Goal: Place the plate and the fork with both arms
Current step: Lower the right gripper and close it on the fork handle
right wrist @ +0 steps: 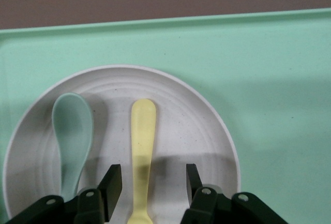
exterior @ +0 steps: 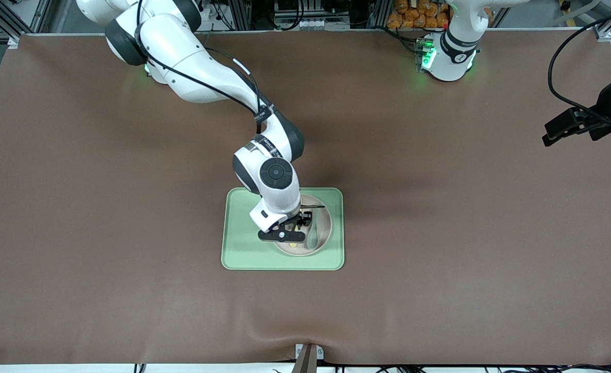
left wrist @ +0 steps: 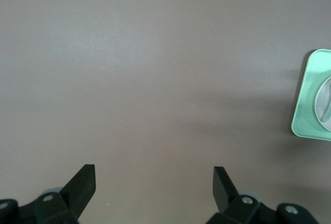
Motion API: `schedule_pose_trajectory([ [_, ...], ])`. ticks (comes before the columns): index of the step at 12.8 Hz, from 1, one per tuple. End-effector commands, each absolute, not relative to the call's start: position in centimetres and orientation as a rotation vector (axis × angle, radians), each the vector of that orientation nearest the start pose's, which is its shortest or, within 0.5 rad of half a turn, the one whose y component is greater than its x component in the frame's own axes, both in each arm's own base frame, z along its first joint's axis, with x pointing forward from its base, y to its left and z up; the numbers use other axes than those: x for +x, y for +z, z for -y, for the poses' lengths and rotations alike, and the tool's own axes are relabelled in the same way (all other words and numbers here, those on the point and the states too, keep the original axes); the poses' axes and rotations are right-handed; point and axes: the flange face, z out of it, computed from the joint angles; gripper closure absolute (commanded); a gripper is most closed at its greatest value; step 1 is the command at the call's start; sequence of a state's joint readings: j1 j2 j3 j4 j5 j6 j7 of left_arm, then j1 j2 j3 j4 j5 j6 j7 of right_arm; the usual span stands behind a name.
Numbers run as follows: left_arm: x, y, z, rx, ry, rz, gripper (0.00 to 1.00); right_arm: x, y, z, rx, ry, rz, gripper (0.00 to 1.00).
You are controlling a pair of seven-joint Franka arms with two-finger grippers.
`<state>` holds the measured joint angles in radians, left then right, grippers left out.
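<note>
The round pale plate point(exterior: 328, 223) sits on the light green tray point(exterior: 243, 248), toward the tray's left-arm end. The pale yellow fork point(right wrist: 142, 146) lies in the plate point(right wrist: 196, 131) beside a grey-green spoon point(right wrist: 72, 136). My right gripper point(exterior: 285, 235) is low over the plate. In the right wrist view the right gripper point(right wrist: 152, 171) is open, with one finger on each side of the fork's handle and not touching it. My left gripper point(exterior: 551, 133) waits over bare table at the left arm's end, and it is open and empty in its wrist view point(left wrist: 154, 171).
The tray point(right wrist: 274, 79) lies mid-table on the brown mat, and the spoon point(exterior: 314, 235) shows in the plate in the front view. A corner of the tray point(left wrist: 310, 94) with the plate point(left wrist: 325, 102) shows in the left wrist view.
</note>
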<state>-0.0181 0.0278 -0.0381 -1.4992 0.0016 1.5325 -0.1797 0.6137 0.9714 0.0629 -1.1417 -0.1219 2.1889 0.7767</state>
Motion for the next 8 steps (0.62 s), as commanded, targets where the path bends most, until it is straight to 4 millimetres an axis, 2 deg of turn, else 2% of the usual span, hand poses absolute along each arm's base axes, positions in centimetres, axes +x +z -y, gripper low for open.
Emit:
schedule_pose_trajectory([
  [1,54.89,65.14,2.92,-3.12,-0.032,0.177,0.0,61.61,20.76,-47.98,-3.127,-0.182,-0.094,0.43],
  [5,55.24,64.58,3.31,-3.117,-0.021,0.169,0.0,61.55,20.77,-48.08,-3.125,-0.183,-0.094,0.5],
  [8,55.36,64.44,3.48,-3.118,-0.021,0.164,0.0,61.07,20.57,-48.58,-3.128,-0.177,-0.078,0.51],
])
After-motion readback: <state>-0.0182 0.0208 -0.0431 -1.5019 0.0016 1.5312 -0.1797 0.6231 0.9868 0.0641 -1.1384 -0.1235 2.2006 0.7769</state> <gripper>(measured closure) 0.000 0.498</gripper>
